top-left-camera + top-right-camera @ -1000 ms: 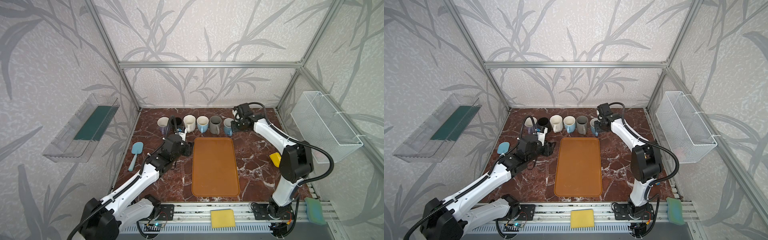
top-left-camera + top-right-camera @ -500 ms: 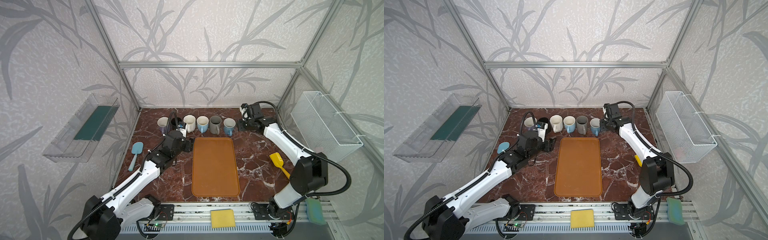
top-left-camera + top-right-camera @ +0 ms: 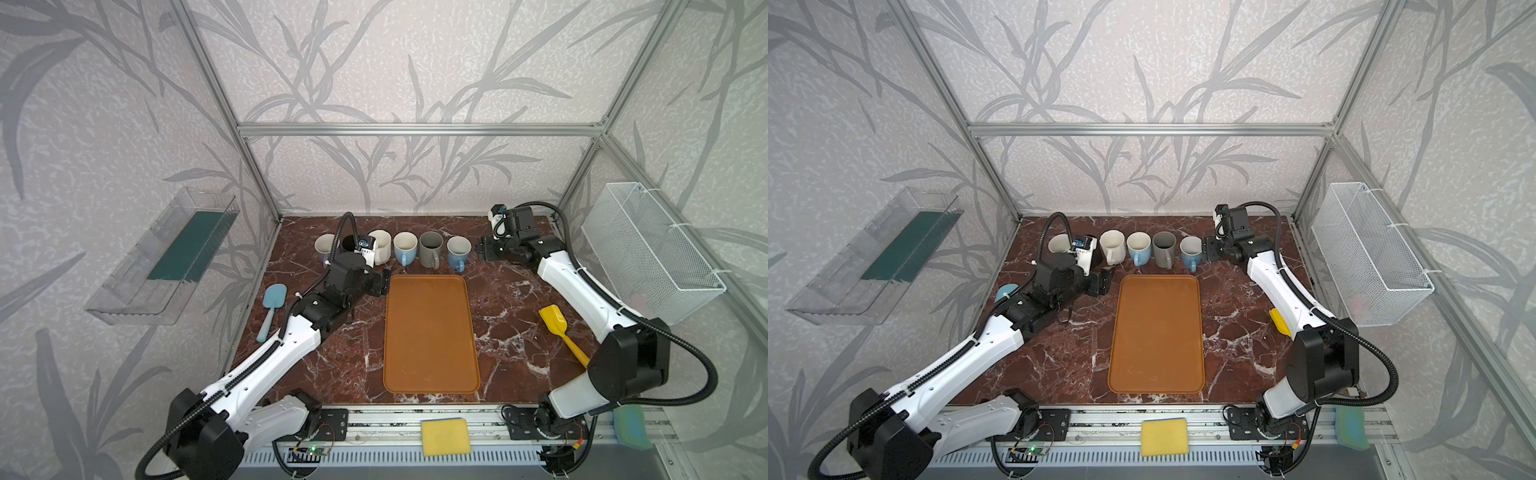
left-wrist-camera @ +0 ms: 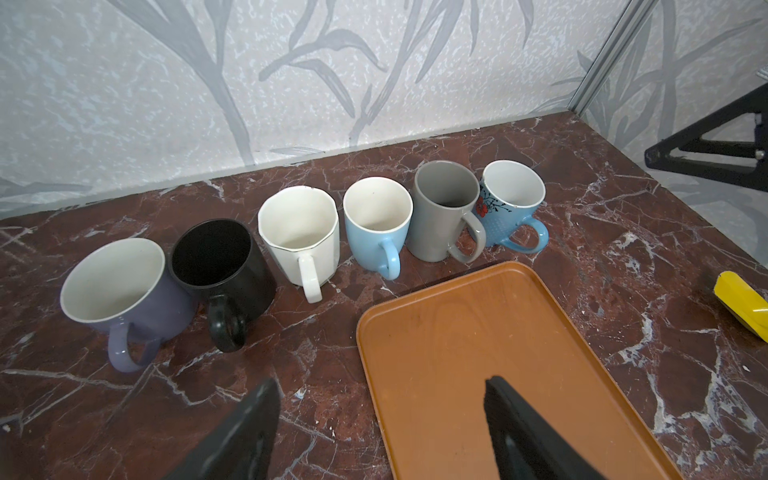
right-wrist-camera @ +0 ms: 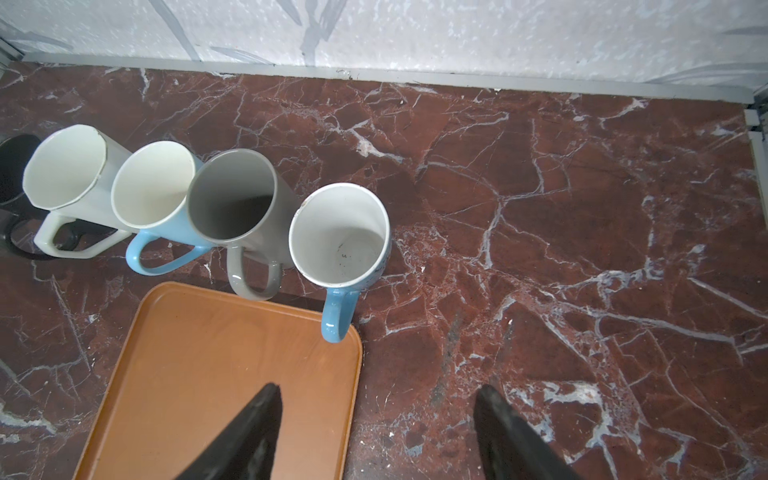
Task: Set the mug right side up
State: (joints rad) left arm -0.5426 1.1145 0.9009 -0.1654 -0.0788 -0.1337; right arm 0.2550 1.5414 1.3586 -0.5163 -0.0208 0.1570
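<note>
Several mugs stand upright in a row along the back wall, openings up. The blue patterned mug (image 3: 458,251) (image 5: 340,237) ends the row on the right, next to a grey mug (image 3: 430,249) (image 4: 440,212). The black mug (image 4: 220,262) stands second from the left, partly hidden behind the left wrist in both top views. My right gripper (image 3: 482,249) (image 5: 376,419) is open and empty, just right of the blue patterned mug. My left gripper (image 3: 382,282) (image 4: 380,415) is open and empty, over the far left corner of the orange tray (image 3: 430,332), in front of the row.
A blue spatula (image 3: 272,305) lies at the left edge and a yellow spatula (image 3: 557,326) at the right. A wire basket (image 3: 648,249) hangs on the right wall, a clear shelf (image 3: 166,262) on the left. A yellow sponge (image 3: 444,436) sits on the front rail.
The right gripper has let go of the blue patterned mug, opened and drawn back to the right. The left gripper has opened wider and risen a little by the far left corner of the tray.
</note>
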